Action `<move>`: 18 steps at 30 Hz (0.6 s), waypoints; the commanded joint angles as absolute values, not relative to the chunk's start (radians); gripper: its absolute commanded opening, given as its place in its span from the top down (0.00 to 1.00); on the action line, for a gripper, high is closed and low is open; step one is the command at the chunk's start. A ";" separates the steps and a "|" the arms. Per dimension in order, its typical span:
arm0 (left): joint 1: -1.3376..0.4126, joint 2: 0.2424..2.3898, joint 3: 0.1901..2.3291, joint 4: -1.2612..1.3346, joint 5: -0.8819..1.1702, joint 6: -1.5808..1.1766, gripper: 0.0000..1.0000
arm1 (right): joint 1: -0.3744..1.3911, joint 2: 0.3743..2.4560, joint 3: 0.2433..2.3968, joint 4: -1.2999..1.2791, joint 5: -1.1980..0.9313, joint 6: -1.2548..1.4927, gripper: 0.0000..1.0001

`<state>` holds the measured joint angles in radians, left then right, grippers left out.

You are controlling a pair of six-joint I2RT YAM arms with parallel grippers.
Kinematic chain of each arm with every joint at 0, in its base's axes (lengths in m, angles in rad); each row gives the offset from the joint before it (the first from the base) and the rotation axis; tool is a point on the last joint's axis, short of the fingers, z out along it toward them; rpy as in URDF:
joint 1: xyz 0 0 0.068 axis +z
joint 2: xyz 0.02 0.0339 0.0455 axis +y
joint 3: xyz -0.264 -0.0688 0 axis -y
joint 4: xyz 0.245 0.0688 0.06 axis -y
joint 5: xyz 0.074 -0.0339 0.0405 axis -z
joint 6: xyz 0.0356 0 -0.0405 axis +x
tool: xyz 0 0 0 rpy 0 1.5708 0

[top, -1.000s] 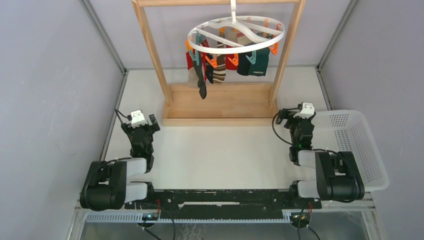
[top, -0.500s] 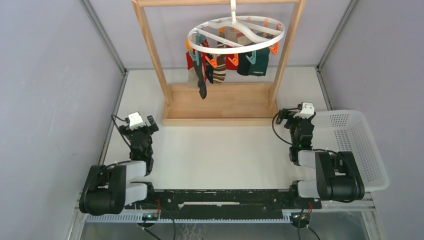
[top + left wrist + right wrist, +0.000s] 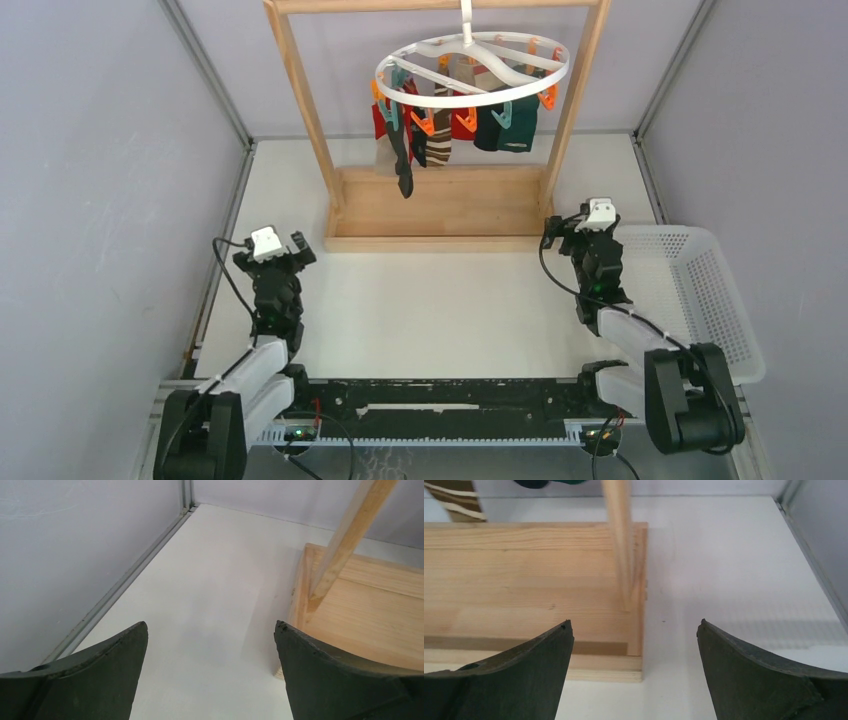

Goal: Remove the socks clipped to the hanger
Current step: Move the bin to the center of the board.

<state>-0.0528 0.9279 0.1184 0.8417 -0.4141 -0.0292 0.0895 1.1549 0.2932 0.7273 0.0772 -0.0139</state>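
Observation:
The round white hanger point(image 3: 472, 70) hangs by its hook from the top bar of a wooden rack. Several socks point(image 3: 440, 128), red, dark green, black and brown-striped, hang from its orange and teal clips. A striped sock's tip point(image 3: 464, 500) and a green one point(image 3: 549, 482) show at the top of the right wrist view. My left gripper point(image 3: 283, 243) is open and empty over the table, left of the rack base. My right gripper point(image 3: 572, 225) is open and empty at the rack's right front corner. Both are well below the socks.
The wooden rack point(image 3: 437, 205) stands at the back middle; its base point(image 3: 370, 605) and right post point(image 3: 620, 540) are close to the grippers. A white mesh basket point(image 3: 700, 290) sits at the right. Grey walls close in both sides.
Both arms have risen a little. The left gripper moved slightly left; the right gripper moved slightly left toward the rack's corner. The socks have not moved.

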 commanded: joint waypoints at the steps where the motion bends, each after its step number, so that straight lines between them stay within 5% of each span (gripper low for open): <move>1: -0.101 0.851 0.192 0.704 -0.404 -0.041 0.00 | 0.169 1.047 0.341 0.646 0.100 -0.096 0.00; 18: -0.292 0.546 0.436 0.228 -0.337 -0.120 0.00 | 0.371 0.740 0.486 0.356 0.013 0.114 0.00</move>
<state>-0.2733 0.6090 0.3138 0.3614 -0.4019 -0.0505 0.3626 0.8093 0.4191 0.4332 0.0765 -0.0467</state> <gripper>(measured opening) 0.996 0.993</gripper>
